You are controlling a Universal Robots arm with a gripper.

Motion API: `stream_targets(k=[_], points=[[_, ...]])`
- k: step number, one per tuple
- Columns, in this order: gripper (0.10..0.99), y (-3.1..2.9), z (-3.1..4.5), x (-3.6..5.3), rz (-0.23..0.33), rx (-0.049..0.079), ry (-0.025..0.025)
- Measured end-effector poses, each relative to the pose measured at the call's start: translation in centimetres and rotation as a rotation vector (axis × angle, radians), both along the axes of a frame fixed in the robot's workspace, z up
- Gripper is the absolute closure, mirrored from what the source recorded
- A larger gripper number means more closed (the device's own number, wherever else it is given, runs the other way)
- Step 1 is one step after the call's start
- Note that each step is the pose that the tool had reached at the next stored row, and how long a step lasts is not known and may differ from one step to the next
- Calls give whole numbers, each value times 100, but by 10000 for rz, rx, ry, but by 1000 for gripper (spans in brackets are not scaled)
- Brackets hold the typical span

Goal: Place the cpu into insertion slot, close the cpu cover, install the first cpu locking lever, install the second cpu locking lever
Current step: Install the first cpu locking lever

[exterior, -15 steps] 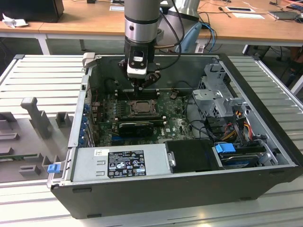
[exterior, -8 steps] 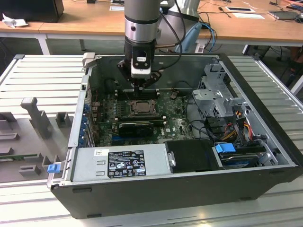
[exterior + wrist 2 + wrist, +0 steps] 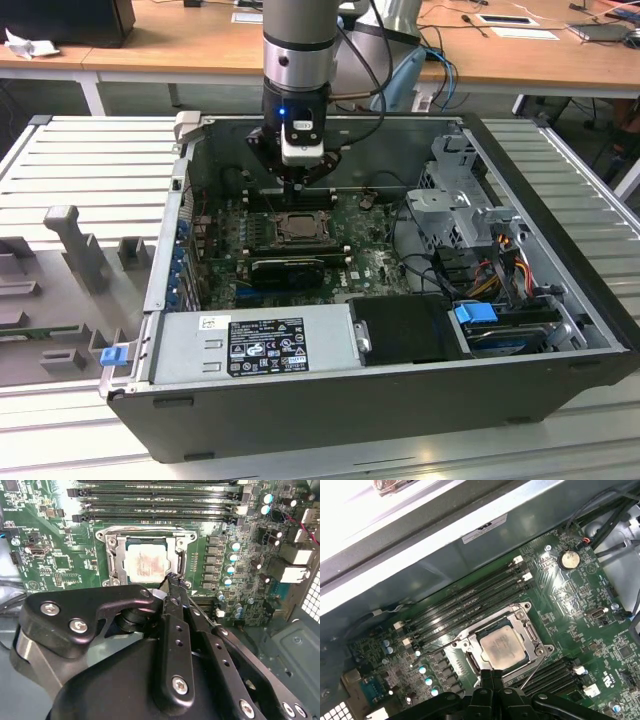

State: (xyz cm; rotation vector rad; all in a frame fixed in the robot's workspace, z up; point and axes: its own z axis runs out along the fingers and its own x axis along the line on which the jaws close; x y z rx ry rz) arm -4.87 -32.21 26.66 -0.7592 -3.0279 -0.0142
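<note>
Item: my arm [image 3: 298, 50], upright, reaching straight down into the open case [image 3: 350, 410]. Gripper [image 3: 301, 183] low over the board [image 3: 372, 265], tips just beside the slot [image 3: 298, 226]. Jaws: drawn together, with nothing that I can see between them (in both wrist views the black fingers [image 3: 486, 677] meet at the socket's edge).

Case contents: green board; grey boxy power supply [image 3: 250, 342] along the front wall in the exterior view; long black memory slots [image 3: 470, 600] in rows on two sides of the slot.

Slot contents: cpu [image 3: 145, 562], flat, square, with a pale matte metal top, smudged, seated. Cover [image 3: 112, 555], a thin silvery frame, lies flat around it. One lever [image 3: 534, 672], a thin wire, stands loose at a slant beside my tips.
</note>
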Motion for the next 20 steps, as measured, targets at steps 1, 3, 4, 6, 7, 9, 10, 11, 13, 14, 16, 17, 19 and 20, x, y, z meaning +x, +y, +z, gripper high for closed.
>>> stream_targets(k=[1, 3, 4, 6, 7, 9, 10, 11, 13, 14, 16, 17, 19, 20], points=[[980, 0, 0, 0, 64, 1, -1], [980, 0, 0, 0, 213, 0, 0], [980, 0, 0, 0, 270, 1, 0], [980, 0, 0, 0, 382, 1, 0], [980, 0, 0, 0, 488, 0, 0], [980, 0, 0, 0, 628, 1, 0], [980, 0, 0, 0, 733, 1, 0], [980, 0, 0, 0, 811, 1, -1], [980, 0, 0, 0, 988, 1, -3], [980, 0, 0, 0, 1068, 2, -4], [980, 0, 0, 0, 1268, 9, -4], [980, 0, 0, 0, 1453, 14, -4], [980, 0, 0, 0, 1746, 18, -4], [980, -1, 0, 0, 1831, 19, -4]])
